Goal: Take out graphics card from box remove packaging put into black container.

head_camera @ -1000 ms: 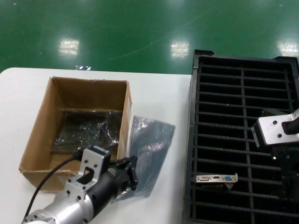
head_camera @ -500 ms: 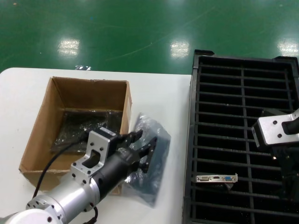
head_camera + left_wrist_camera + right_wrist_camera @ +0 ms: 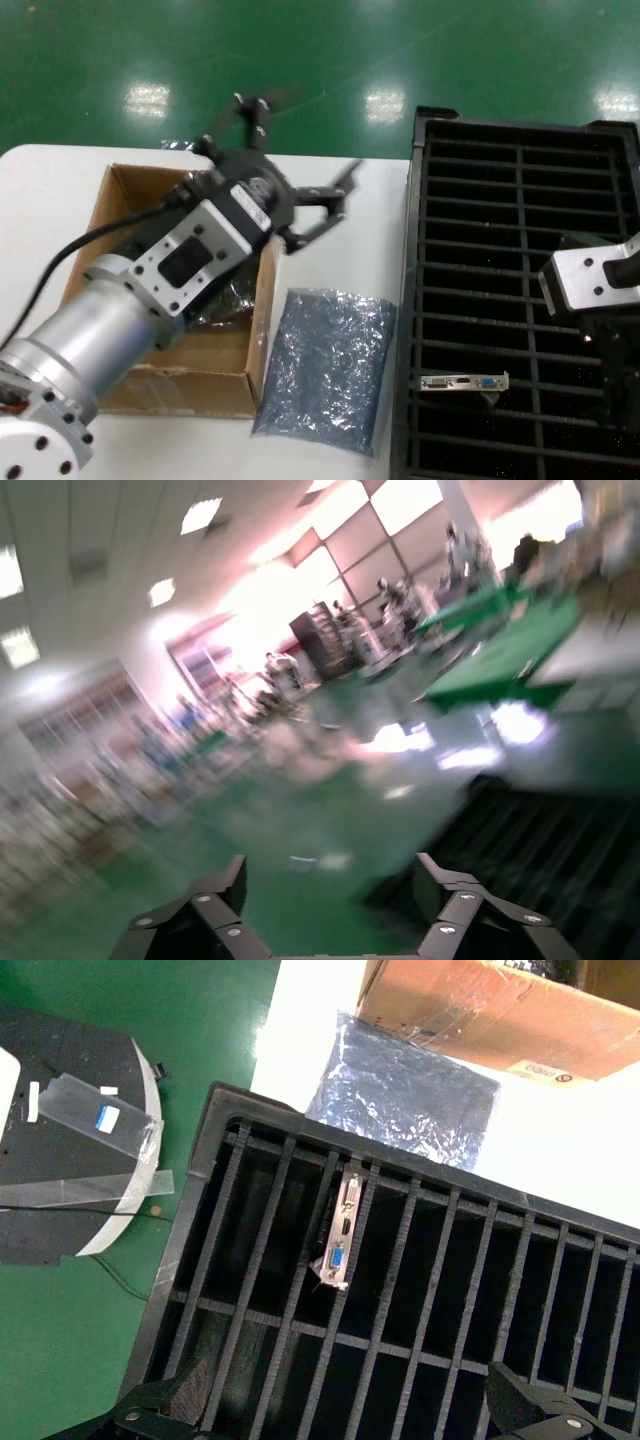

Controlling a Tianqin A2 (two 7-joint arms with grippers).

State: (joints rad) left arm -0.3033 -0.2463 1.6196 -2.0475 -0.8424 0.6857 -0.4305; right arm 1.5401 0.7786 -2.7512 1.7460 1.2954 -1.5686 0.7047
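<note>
The bag (image 3: 325, 370) has just been let go: half a second back it was pinched by the left gripper (image 3: 290, 160), and now it is laid flat on the table (image 3: 340, 200), between the box (image 3: 150, 385) and the black container (image 3: 520, 300). The left gripper is swung up above the box's far edge, fingers spread wide, nothing held. The graphics card (image 3: 464, 382) is seen standing in a near slot of the container. The right gripper (image 3: 330, 1430) hangs over the container, fingers apart and empty. The job is not yet done for this card.
</note>
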